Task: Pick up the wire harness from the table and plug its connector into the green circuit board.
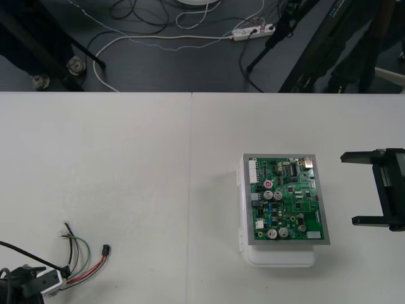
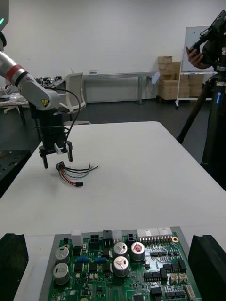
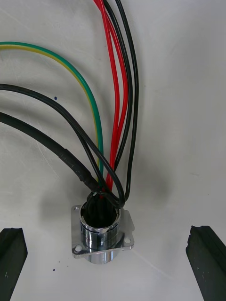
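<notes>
The wire harness (image 1: 82,256) lies on the table at the front left, its red, black and green wires (image 3: 101,117) fanned out and its small black plug (image 1: 105,250) lying loose on the table. Its round metal socket (image 3: 101,230) with a flange rests on the table between my left gripper's (image 3: 108,229) open fingers (image 3: 12,256), untouched. That left gripper (image 2: 58,159) hangs just over the harness (image 2: 73,171). The green circuit board (image 1: 285,199) on its white base (image 1: 278,258) sits right of centre. My right gripper (image 1: 361,189) waits open just right of the board (image 2: 122,268).
A seam runs down the table (image 1: 126,177) left of the board. Bare tabletop stretches between the harness and the board. Dark floor with cables and tripod legs (image 1: 266,47) lies beyond the far edge.
</notes>
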You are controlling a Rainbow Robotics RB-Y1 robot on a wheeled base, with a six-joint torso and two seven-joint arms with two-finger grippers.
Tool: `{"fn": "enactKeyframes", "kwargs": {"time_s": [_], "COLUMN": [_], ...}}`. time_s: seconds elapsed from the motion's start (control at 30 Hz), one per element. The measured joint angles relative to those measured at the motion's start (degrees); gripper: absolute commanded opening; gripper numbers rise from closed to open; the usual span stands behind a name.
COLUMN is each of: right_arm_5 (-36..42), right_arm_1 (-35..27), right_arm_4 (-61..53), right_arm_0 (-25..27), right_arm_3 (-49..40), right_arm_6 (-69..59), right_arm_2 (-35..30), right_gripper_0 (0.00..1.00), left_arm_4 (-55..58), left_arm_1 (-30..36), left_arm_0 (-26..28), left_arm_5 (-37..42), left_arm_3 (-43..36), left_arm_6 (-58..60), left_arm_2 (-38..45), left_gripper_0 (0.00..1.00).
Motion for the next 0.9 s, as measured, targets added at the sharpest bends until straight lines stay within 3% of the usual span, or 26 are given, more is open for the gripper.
{"fn": "enactKeyframes", "kwargs": {"time_s": [0.9], "right_arm_5": [0.0], "right_arm_1": [-0.7], "right_arm_4": [-0.1], "right_arm_0": [0.0], "right_arm_3": [1.3], "right_arm_6": [5.2], "right_arm_2": [-0.2], "right_gripper_0": [1.0], "left_arm_4": [-0.2], "left_arm_1": [0.0], "left_arm_0": [-1.2], "left_arm_5": [0.0], "left_arm_3": [1.1], "left_arm_6": [0.0], "left_arm_2": [-1.1], "left_gripper_0": [1.0]}}
